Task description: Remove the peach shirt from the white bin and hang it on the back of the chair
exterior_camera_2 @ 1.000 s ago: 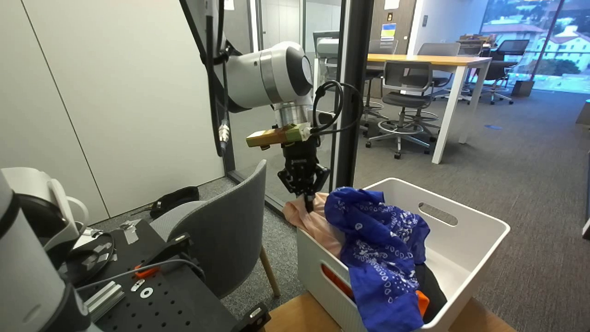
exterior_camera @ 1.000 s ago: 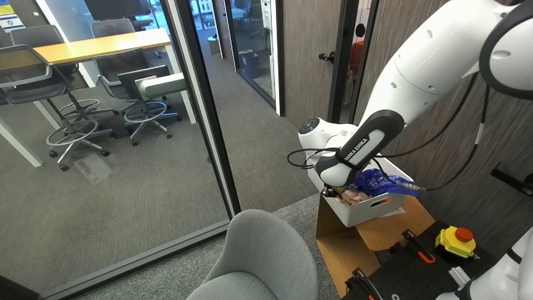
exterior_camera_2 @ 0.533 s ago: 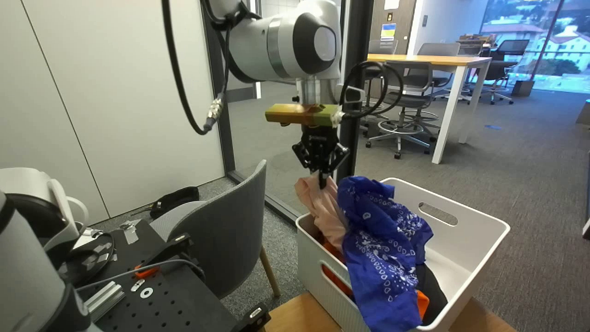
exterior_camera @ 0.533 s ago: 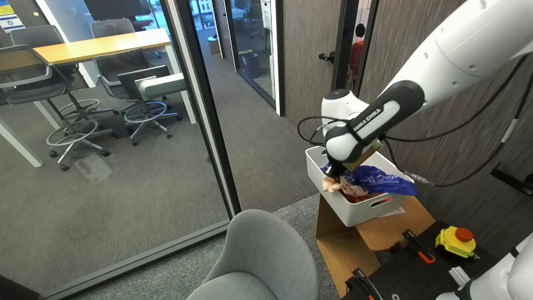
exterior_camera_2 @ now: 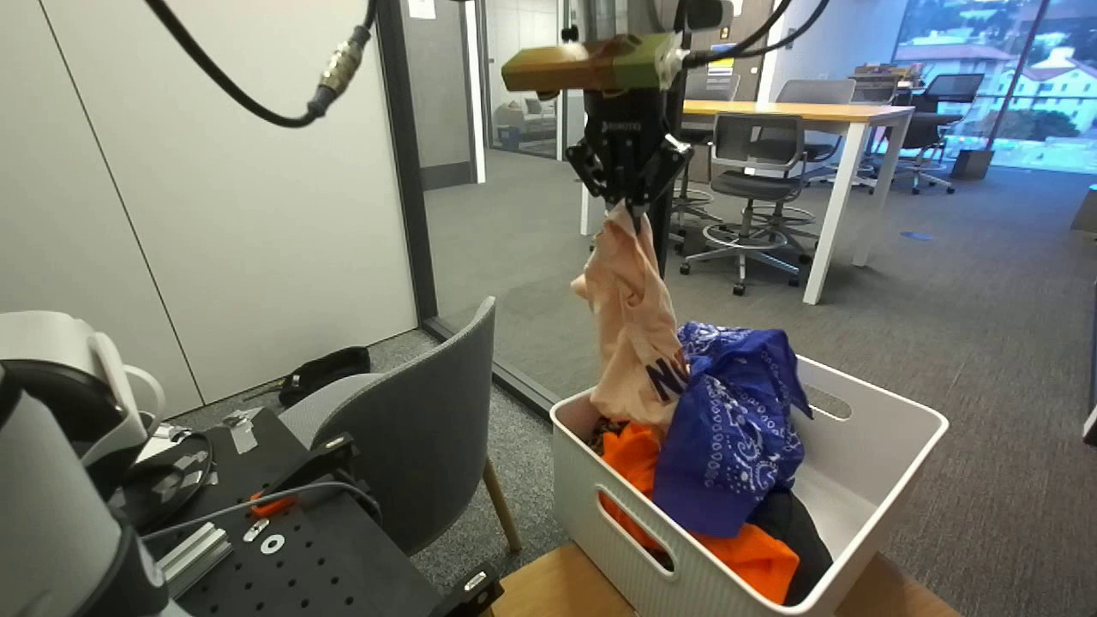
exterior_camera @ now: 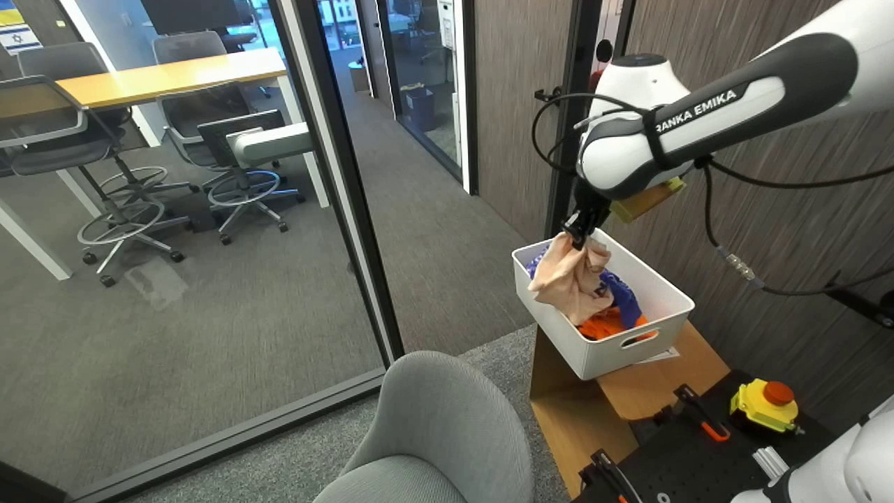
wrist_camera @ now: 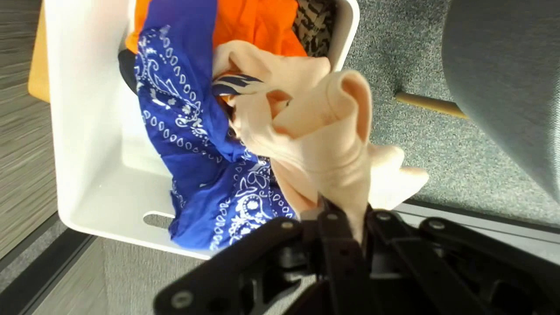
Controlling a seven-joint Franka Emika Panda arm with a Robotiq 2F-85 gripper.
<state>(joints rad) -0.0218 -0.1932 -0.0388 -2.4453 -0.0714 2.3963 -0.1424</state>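
The peach shirt (exterior_camera_2: 630, 317) hangs bunched from my gripper (exterior_camera_2: 632, 212), which is shut on its upper end above the white bin (exterior_camera_2: 583, 493). The shirt's lower end, with dark lettering, is still inside the bin against the blue bandana. The shirt also shows in an exterior view (exterior_camera: 569, 279) and in the wrist view (wrist_camera: 334, 153), where the fingers (wrist_camera: 348, 214) pinch a fold. The grey chair (exterior_camera_2: 420, 428) stands beside the bin, its rounded back upright with nothing on it; it also shows in an exterior view (exterior_camera: 454, 398) and at the wrist view's right edge (wrist_camera: 512, 78).
A blue patterned bandana (exterior_camera_2: 728, 437) and orange cloth (exterior_camera_2: 634, 454) lie in the bin, with dark cloth (exterior_camera_2: 793, 540). The bin stands on a wooden stand (exterior_camera: 656, 384). A black pegboard table (exterior_camera_2: 317, 540) and yellow emergency stop (exterior_camera: 761, 405) are near. A glass wall frame (exterior_camera: 342, 188) stands behind the chair.
My gripper has risen well above the bin, pulling the peach shirt up into a long hanging bundle. The blue bandana has shifted further into the bin, and more orange cloth shows.
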